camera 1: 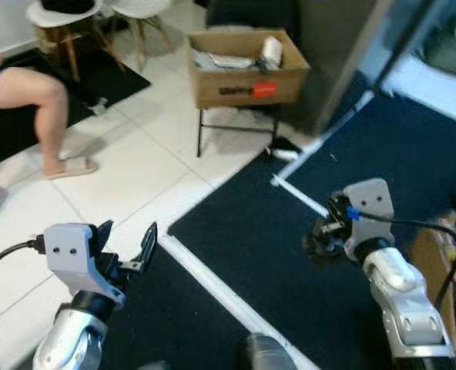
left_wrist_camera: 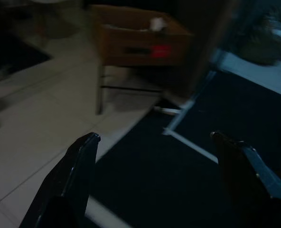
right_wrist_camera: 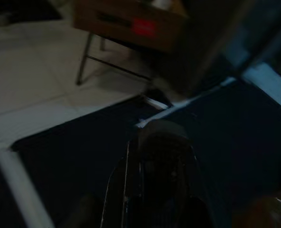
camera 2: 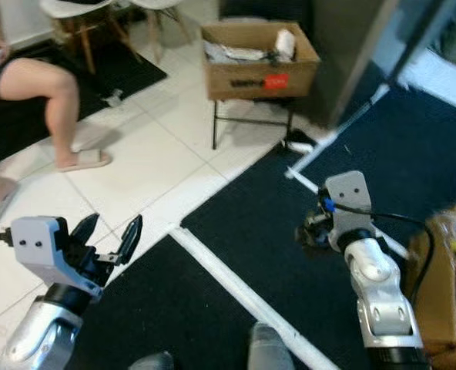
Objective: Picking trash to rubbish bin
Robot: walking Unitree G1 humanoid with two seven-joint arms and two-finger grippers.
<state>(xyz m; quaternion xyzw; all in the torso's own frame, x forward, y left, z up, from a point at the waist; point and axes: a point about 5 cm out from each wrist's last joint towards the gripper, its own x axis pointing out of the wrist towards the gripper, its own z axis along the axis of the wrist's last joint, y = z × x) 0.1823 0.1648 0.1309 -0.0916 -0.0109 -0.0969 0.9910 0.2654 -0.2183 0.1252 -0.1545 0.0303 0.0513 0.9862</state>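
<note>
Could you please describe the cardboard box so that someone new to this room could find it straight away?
Follow the white tiled floor to its far end. There, a black metal-legged stand carries the open brown cardboard box holding papers. A red label on its front sets it apart from the nearby white chairs.

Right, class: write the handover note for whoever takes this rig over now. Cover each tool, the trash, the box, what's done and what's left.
Left tool: open, empty, over the mat's edge.
Right tool: looks shut on a dark lump, above the dark mat.
Cardboard box: ahead on its metal stand, already holding trash.
Done: lump apparently picked up.
Left: carry it to the box and drop it; a white scrap lies by the stand.
Mind the person's leg on the left.
</note>
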